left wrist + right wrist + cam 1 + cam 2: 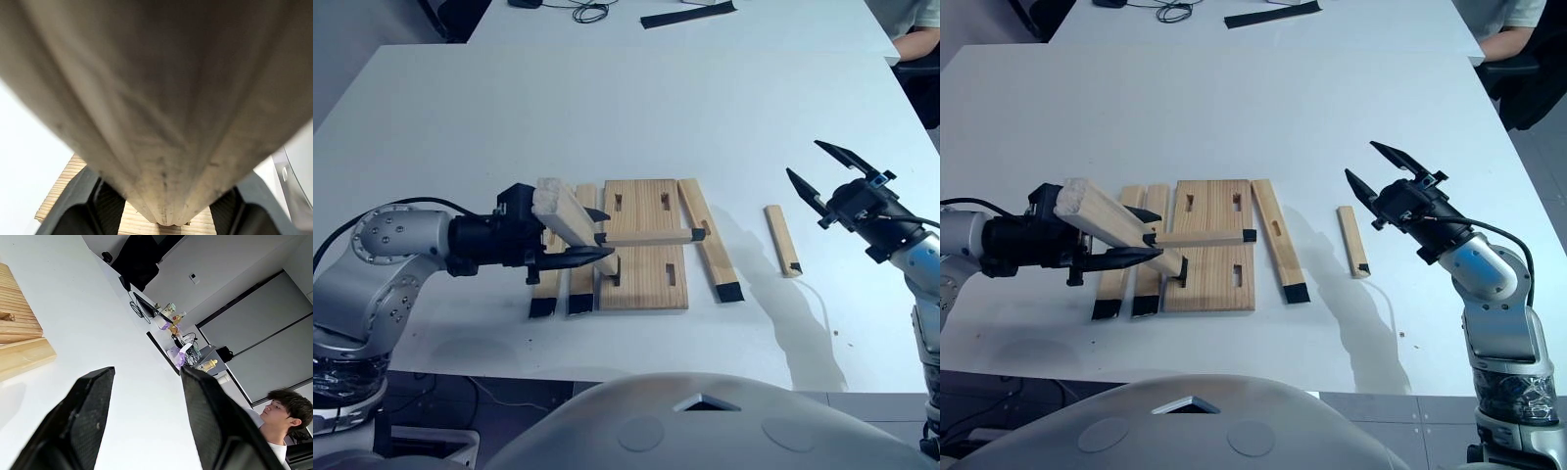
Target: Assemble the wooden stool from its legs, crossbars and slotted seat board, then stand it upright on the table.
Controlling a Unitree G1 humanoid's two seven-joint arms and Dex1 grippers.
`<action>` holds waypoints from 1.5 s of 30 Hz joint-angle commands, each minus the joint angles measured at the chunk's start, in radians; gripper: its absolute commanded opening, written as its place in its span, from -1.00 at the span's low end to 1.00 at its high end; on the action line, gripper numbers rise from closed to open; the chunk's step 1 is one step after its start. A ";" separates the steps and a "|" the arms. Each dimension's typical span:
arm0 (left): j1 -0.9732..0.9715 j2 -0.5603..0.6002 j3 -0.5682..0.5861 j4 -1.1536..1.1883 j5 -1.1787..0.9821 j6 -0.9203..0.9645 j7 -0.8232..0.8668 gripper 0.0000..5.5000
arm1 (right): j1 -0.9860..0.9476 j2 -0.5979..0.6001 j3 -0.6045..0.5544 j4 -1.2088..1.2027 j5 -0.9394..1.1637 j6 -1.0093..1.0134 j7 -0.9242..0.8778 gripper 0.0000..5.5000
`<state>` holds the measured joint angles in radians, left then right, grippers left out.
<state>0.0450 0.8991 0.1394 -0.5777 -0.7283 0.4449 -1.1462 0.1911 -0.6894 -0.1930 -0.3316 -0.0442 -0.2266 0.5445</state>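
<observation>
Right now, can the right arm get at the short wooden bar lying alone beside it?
Probably yes: the right claw is open and hangs just right of the short wooden bar, with only bare table between them.

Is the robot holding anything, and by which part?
The left gripper holds a wooden leg tilted over the seat board, fingers gripping roughly midway along it. The right gripper is open, empty.

**Four views, one table**

Both eye views look forward and down from the head, sharing the table and board. The left wrist view sits tight against a leg. The right wrist view looks low across the table, toward its far side.
</observation>
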 commanded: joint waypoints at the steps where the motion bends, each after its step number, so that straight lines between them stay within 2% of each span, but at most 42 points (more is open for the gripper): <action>1: 0.015 0.005 -0.007 0.003 0.018 -0.006 -0.008 -0.24 | 0.000 -0.011 0.001 -0.013 0.003 0.011 0.016 -0.11; 16: 0.008 0.015 0.018 -0.047 -0.031 0.030 0.015 -0.24 | 0.006 0.010 0.003 -0.038 -0.008 0.022 0.004 -0.11; 34: 0.037 0.028 -0.012 0.026 0.072 -0.075 -0.068 -0.24 | 0.010 0.037 0.030 -0.036 -0.035 0.014 -0.024 -0.11; 45: 0.032 0.039 -0.005 -0.014 0.037 0.002 -0.014 -0.24 | 0.030 0.055 0.030 -0.045 -0.054 0.011 -0.052 -0.11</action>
<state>0.0682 0.9178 0.1473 -0.5922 -0.7074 0.4217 -1.1668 0.2182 -0.6366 -0.1621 -0.3719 -0.0864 -0.2144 0.4974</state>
